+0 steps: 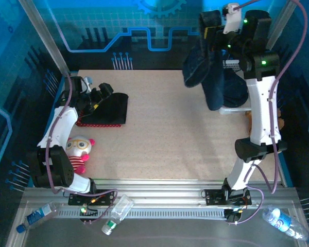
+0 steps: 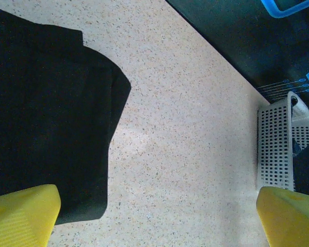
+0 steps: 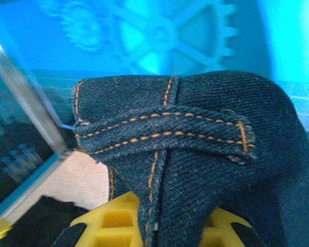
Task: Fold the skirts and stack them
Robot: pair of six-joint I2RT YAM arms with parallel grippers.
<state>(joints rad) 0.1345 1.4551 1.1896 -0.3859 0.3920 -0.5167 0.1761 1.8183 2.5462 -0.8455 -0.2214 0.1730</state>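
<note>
My right gripper (image 3: 162,226) is pinched tight on a stitched seam of the denim skirt (image 1: 208,77), which dangles all bunched up right above the basket (image 2: 275,149). I'd say the trick here is to carry it away from the basket and lower it slowly so it lands flat, not in a heap. My left gripper (image 2: 154,216) is spread wide and empty over the black skirt (image 2: 46,118), well across from the basket.

Your left gripper (image 1: 102,94) hangs low, jaws wide, arm folded; your right gripper (image 1: 215,37) sits high, far side, clamped shut.
</note>
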